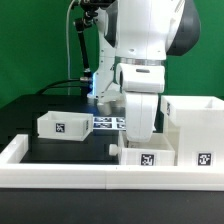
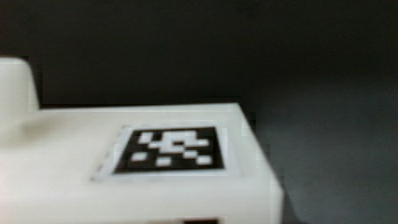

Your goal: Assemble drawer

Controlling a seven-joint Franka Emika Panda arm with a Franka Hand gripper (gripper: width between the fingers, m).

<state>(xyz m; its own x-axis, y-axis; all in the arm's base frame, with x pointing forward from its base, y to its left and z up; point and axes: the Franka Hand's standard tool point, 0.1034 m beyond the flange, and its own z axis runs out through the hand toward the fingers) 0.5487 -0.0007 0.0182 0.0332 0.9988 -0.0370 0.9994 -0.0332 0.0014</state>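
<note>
The tall white drawer casing (image 1: 196,128) stands at the exterior view's right, with a tag low on its front. One shallow white tray (image 1: 150,156) with a tag lies just left of it, against the front rail. My gripper (image 1: 140,138) reaches down onto this tray's left part; its fingers are hidden there. The wrist view is blurred and shows this tray (image 2: 107,185) very close, with its tag (image 2: 173,150); no fingers show. A second tray (image 1: 60,123) with a tag sits apart at the left.
A long low white border rail (image 1: 70,172) runs along the table's front and left. The marker board (image 1: 105,123) lies flat behind the gripper. A black stand with cables rises at the back. Dark tabletop (image 2: 338,110) lies beside the near tray.
</note>
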